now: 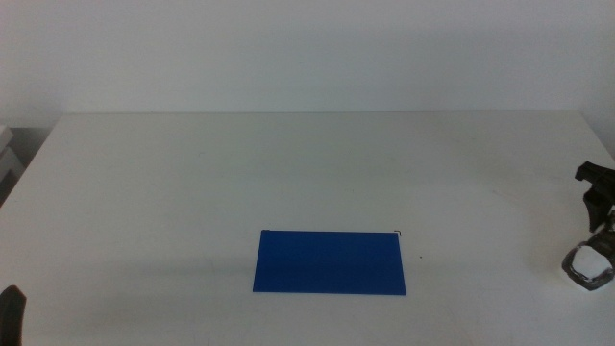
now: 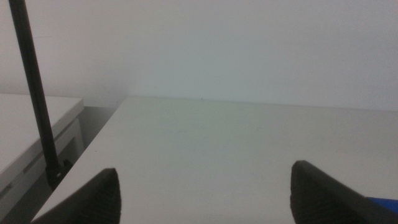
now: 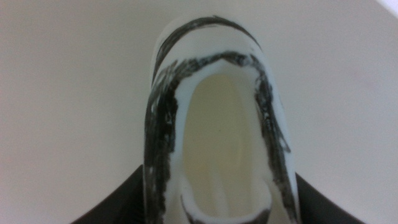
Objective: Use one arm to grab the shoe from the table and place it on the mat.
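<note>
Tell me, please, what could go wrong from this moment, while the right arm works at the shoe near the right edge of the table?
1. The shoe lies near the table's right edge, with the right gripper around its sides; a slip could push it off.
2. The mat is well apart from the shoe, so a weak grip may drop it on the way.

The left gripper waits open at the table's near left corner.

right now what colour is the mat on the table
Deep blue, plain with no pattern; the mat shows best in the middle view.
</note>
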### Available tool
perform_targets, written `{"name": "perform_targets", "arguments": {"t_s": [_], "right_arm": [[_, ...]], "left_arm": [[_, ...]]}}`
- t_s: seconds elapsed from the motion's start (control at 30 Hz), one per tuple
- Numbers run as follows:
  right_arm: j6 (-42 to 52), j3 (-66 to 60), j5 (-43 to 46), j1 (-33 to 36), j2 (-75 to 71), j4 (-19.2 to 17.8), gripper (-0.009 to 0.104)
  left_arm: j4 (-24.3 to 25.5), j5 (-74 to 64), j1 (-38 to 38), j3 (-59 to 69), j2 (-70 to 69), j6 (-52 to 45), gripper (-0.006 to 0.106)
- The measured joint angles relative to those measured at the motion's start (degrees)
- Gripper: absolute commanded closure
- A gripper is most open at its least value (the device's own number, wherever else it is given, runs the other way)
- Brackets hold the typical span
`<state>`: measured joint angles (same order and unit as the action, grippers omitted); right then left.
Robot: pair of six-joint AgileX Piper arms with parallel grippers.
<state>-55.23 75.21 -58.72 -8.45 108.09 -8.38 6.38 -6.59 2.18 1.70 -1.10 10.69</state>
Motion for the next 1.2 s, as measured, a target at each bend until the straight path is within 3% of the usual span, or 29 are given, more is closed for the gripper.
{"name": "perform_targets", "arguments": {"t_s": [0.23, 0.43, 1.2], "right_arm": [[-1.0, 3.0, -5.2, 4.1, -0.9, 1.6, 0.084], [-3.8, 7.5, -9.9, 11.7, -1.1, 2.0, 0.084], [-23.1, 16.5, -7.7, 39.5, -1.1, 4.8, 0.084]], "left_arm": [[0.0, 0.0, 0.0, 0.0, 0.0, 0.0, 0.007], [0.0, 0.0, 0.0, 0.0, 0.0, 0.0, 0.007], [0.0, 0.0, 0.0, 0.0, 0.0, 0.0, 0.007]]}}
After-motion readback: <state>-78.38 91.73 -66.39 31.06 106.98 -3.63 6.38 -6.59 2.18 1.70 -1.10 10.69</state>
